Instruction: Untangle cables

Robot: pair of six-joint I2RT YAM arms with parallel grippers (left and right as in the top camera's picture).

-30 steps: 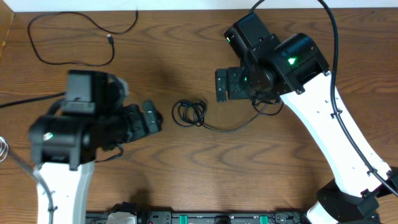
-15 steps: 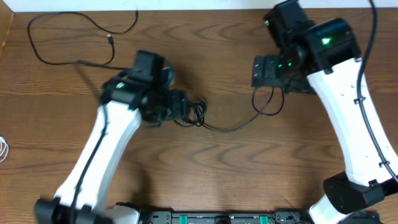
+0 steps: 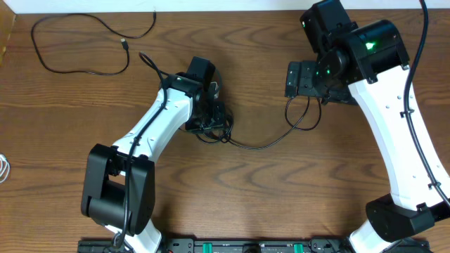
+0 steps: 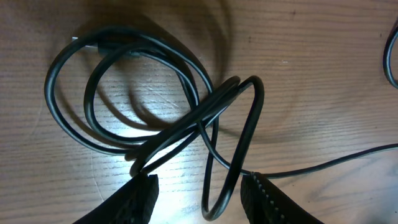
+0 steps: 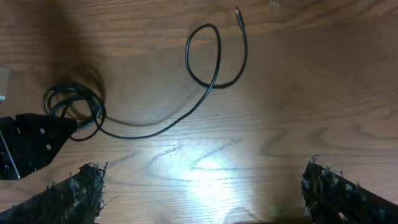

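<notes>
Blk cable (image 3: 256,147): coil left, tail runs right.

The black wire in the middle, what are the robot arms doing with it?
They are working on untangling cables. The left gripper is down over the coiled black cable on the table. Its fingers sit on either side of one loop, not yet pinching it. The right gripper hangs open off to the side, holding nothing.
</notes>
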